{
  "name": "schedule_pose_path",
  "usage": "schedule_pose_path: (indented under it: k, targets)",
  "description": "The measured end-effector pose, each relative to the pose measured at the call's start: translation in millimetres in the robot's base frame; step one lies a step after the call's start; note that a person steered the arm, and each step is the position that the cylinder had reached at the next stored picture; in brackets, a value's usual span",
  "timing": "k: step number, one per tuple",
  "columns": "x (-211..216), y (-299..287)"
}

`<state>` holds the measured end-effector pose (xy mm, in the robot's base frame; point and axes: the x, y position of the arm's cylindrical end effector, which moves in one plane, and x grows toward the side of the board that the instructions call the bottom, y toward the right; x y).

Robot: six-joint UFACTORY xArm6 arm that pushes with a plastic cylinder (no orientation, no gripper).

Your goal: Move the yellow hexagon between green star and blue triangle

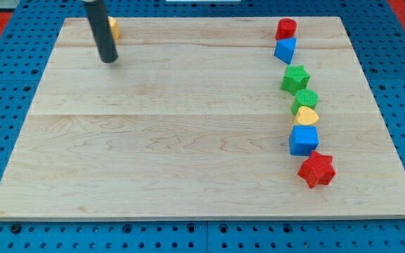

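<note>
The yellow hexagon (114, 28) lies near the board's top left corner, mostly hidden behind my rod. My tip (109, 60) rests on the board just below the hexagon, a little toward the view's bottom. The blue triangle (285, 50) sits at the view's upper right, with the green star (295, 78) just below it. A narrow gap separates the two. The hexagon is far to the left of them.
A red cylinder (285, 29) stands above the blue triangle. Below the green star runs a column: a green round block (305, 99), a yellow heart-like block (306, 116), a blue cube (303, 140) and a red star (317, 169). The wooden board (174, 140) lies on a blue pegboard.
</note>
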<state>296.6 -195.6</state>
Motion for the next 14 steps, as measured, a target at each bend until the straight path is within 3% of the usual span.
schedule_pose_path:
  k: [1,3,5,7,10,14]
  targets:
    - [-18,-77]
    - [-53,-94]
    - [-57,-30]
    - [-90,-12]
    - [-82,27]
    - [-54,125]
